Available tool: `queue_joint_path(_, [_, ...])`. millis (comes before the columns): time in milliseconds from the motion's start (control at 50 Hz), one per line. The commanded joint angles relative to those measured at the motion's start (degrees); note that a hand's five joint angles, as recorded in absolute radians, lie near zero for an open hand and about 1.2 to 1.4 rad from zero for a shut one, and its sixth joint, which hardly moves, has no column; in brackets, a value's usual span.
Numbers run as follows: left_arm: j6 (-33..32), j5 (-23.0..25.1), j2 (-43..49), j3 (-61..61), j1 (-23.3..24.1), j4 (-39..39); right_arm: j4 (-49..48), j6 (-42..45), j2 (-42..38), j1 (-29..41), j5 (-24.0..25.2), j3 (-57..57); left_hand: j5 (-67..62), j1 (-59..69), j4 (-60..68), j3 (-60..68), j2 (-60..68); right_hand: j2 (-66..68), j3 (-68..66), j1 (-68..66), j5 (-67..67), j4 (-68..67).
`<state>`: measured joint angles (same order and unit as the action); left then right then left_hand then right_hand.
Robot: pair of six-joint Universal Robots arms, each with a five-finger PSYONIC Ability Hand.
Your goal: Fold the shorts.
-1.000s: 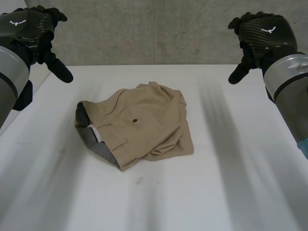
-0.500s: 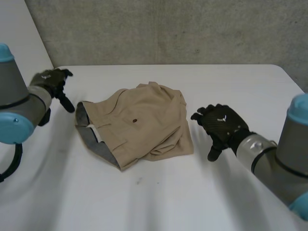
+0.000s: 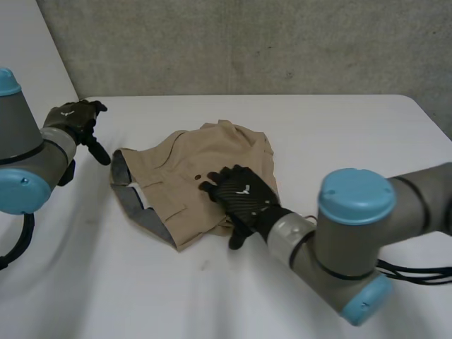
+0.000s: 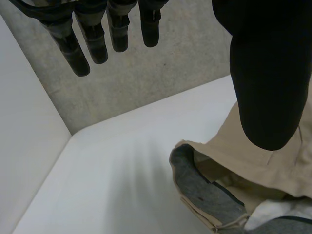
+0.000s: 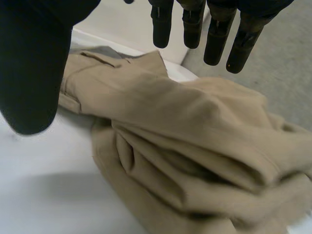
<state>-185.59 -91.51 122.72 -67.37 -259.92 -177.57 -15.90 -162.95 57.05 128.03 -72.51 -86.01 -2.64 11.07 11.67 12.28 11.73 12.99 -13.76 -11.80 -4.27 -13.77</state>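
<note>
Nearest the worktop's (image 3: 353, 134) front edge, the right hand (image 3: 240, 195) hangs over the near right part of the shorts (image 3: 176, 159), its fingers (image 5: 162, 24) straight, spread wide and holding nothing. The shorts lie mid-worktop. They are tan and folded into a rumpled bundle, with the grey waistband lining (image 3: 138, 208) gaping toward the left edge and a dark button (image 3: 198, 176) on top. Farther off, by the left edge, the left hand (image 3: 74, 116) is also spread wide and empty, just beside that lining.

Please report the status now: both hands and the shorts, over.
Status: left robot hand open, beside the shorts' waistband end; right robot hand open, over their other end, no grasp. Shorts lie folded, rumpled, on the white table. No obstacle seen.
</note>
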Motion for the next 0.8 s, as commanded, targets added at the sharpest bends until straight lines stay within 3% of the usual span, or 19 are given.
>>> queue_joint_path(20, [0.14,0.11,-2.84,-0.57,-0.06,-0.15,0.17,0.26,-10.9,4.59,0.09,13.58,0.74,0.82,0.22,-0.39,0.16,5.67,-4.9,-6.86,-4.39,-4.89])
queue_joint_path(140, [0.14,0.11,-3.98,-1.19,0.03,-0.32,0.7,0.7,-18.46,6.7,-0.35,21.76,0.91,0.65,0.06,-0.55,0.0,8.52,-7.75,-9.71,-7.24,-7.74])
queue_joint_path(220, [0.14,0.02,-4.16,-1.36,0.03,-1.11,0.87,2.19,-21.45,7.32,-1.32,25.98,0.91,0.65,0.06,-0.55,0.0,33.51,-32.75,-34.71,-32.23,-32.74])
queue_joint_path(240, [0.14,0.02,-4.16,-1.36,-0.06,-1.29,1.05,2.81,-21.54,7.32,-1.75,27.29,0.91,0.65,0.06,-0.55,0.0,57.57,-56.81,-58.77,-56.29,-56.8])
queue_joint_path(260, [0.14,0.11,-4.16,-1.36,-0.06,-1.29,1.05,2.99,-21.37,7.32,-2.11,27.74,0.91,0.65,0.06,-0.55,0.0,66.91,-66.15,-68.11,-65.63,-66.14])
queue_joint_path(440, [0.14,0.02,-4.07,-1.28,-0.15,-1.38,5.17,2.46,-9.34,4.08,-4.57,24.5,0.91,0.65,0.06,-0.55,0.0,67.01,-66.24,-68.2,-65.73,-66.23])
queue_joint_path(620, [0.14,-0.16,-4.77,-1.45,-0.06,-1.29,5.44,2.46,6.83,-13.83,-10.01,12.73,1.08,0.49,-0.11,-0.72,-0.17,67.01,-66.24,-68.2,-65.73,-66.23])
queue_joint_path(800, [0.14,0.11,-5.83,-2.77,0.55,-1.29,5.88,3.25,8.25,-30.55,-10.11,4.9,1.25,0.32,-0.28,-0.89,-0.34,67.01,-66.24,-68.2,-65.73,-66.23])
